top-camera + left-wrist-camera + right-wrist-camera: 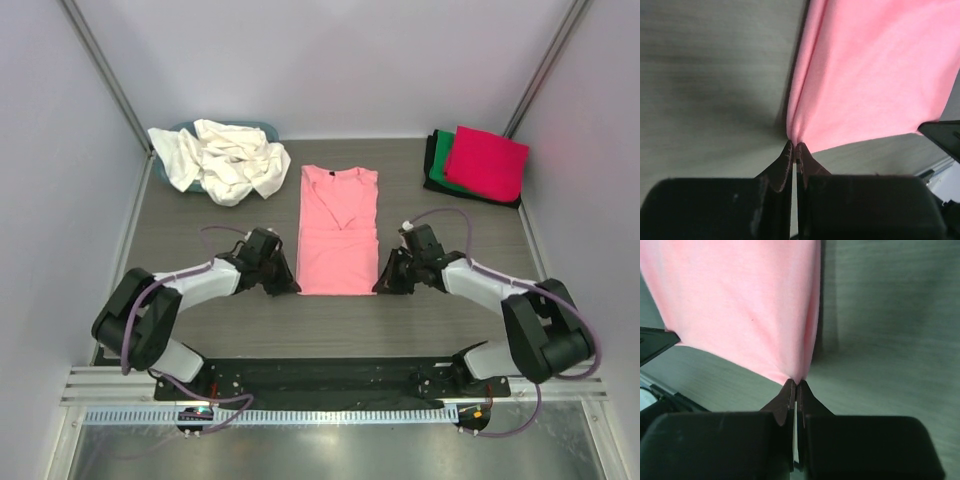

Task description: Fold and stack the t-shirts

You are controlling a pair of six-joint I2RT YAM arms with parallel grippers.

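A salmon pink t-shirt (pixel 338 228) lies flat in a long narrow strip on the grey table, neck at the far end. My left gripper (pixel 291 286) is shut on its near left corner, and the pink cloth (pixel 870 75) runs away from the pinched fingertips (pixel 788 150) in the left wrist view. My right gripper (pixel 384 287) is shut on its near right corner, with the cloth (pixel 740 305) gathered at the fingertips (pixel 789 388). Crumpled cream white t-shirts (pixel 228 158) lie at the back left. A folded magenta red t-shirt (pixel 487 160) lies on green (pixel 437 172) and black ones at the back right.
A teal-blue tub (pixel 258 129) shows under the cream white pile. White walls with metal posts close the table on three sides. A black mounting rail (pixel 320 378) runs along the near edge between the arm bases.
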